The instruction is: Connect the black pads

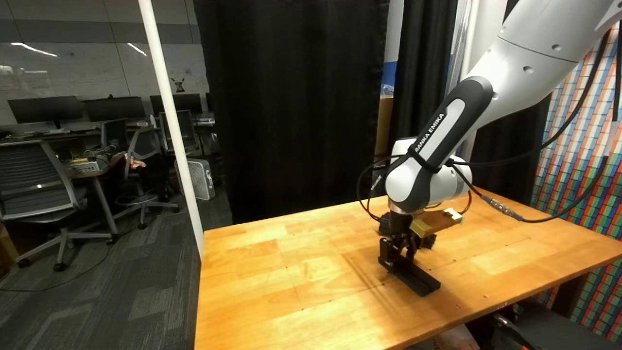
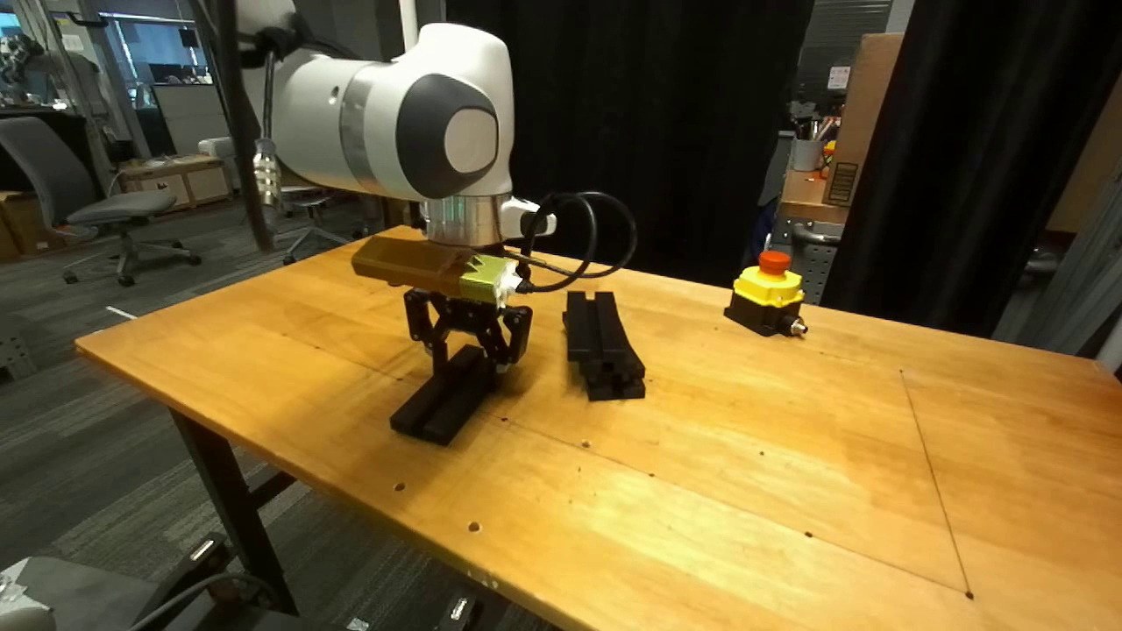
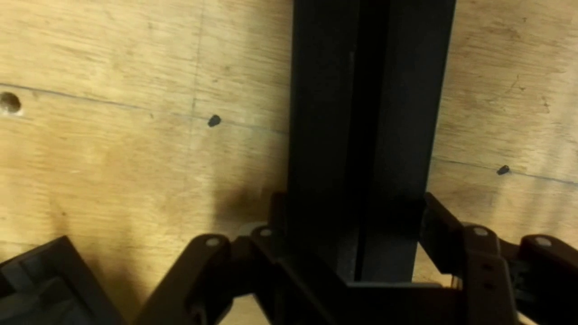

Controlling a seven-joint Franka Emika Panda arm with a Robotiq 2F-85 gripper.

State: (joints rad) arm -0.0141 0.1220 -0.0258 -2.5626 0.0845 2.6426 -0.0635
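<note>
Your gripper (image 2: 471, 364) points straight down over the wooden table (image 2: 745, 456), its two fingers pinching a grooved black pad (image 2: 443, 399) by its long sides. In the wrist view the fingertips (image 3: 440, 234) meet the pad's left and right edges, and a narrow groove runs lengthwise along its top. The pad lies flat on the table. You have it toward one end; in both exterior views the longer part reaches out from under the gripper toward the near table edge.

More of the stacked black pads (image 2: 605, 346) sit near the held one, with bare wood between. They are piled slightly out of line, and you cannot count them for certain from here. In the wrist view a dark corner of a ridged piece shows at lower left.

Farther back, well apart from the pads, stands a yellow emergency stop button (image 2: 770, 289) with a red top and a black base. Your white-and-black Franka arm (image 1: 515, 73) slants down from upper right in an exterior view. Behind the table hangs a black curtain (image 1: 291, 97); off to its left are office chairs (image 1: 39, 180) and dark monitors (image 1: 43, 111).
</note>
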